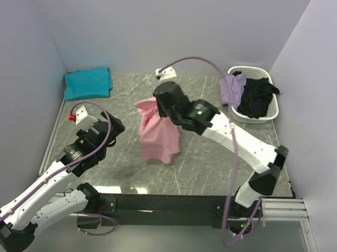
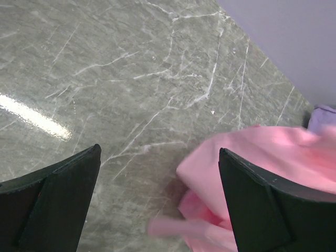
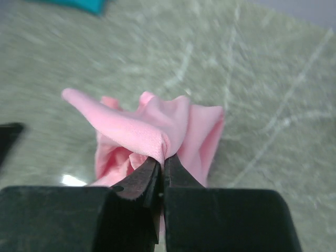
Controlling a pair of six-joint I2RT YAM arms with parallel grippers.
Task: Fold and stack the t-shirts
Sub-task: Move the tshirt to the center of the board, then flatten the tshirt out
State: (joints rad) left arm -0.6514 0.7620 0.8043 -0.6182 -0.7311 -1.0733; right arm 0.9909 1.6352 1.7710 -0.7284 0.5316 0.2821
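1. The light pink cloth t-shirt [image 1: 157,135] hangs bunched in a narrow drape over the middle of the grey marbled table [image 1: 211,166]. It is pinched at one upper fold. I cannot tell whether its lower edge touches the tabletop.
2. The right gripper [image 3: 164,160] has its jaws closed tight on that fold, with only a thin ridge of cloth between the fingers. That looks like a shallow bite, so move the arm slowly and without jerks, or the cloth may slip out.
3. The left gripper [image 2: 159,151] stands at full spread and empty. It sits high over bare table just left of the pink t-shirt, not touching it.
4. The step in hand, as I read it, is to open the bundle flat before any fold, and for that you need a second grip point. Send the left gripper to a free edge, not into the bulk. A loose flap near the table in the left wrist view is a candidate, but it is blurred.
5. Once both grippers hold the cloth, draw them apart until it is taut. Then lower it onto the open centre of the table.
6. Keep the sweep away from the folded teal cloth t-shirt [image 1: 88,83] in the far left corner, which is probably the base of the stack.
7. Also stay clear of the white plastic basket [image 1: 271,110] at far right. It holds a lavender t-shirt [image 1: 232,88] and a black t-shirt [image 1: 257,96].
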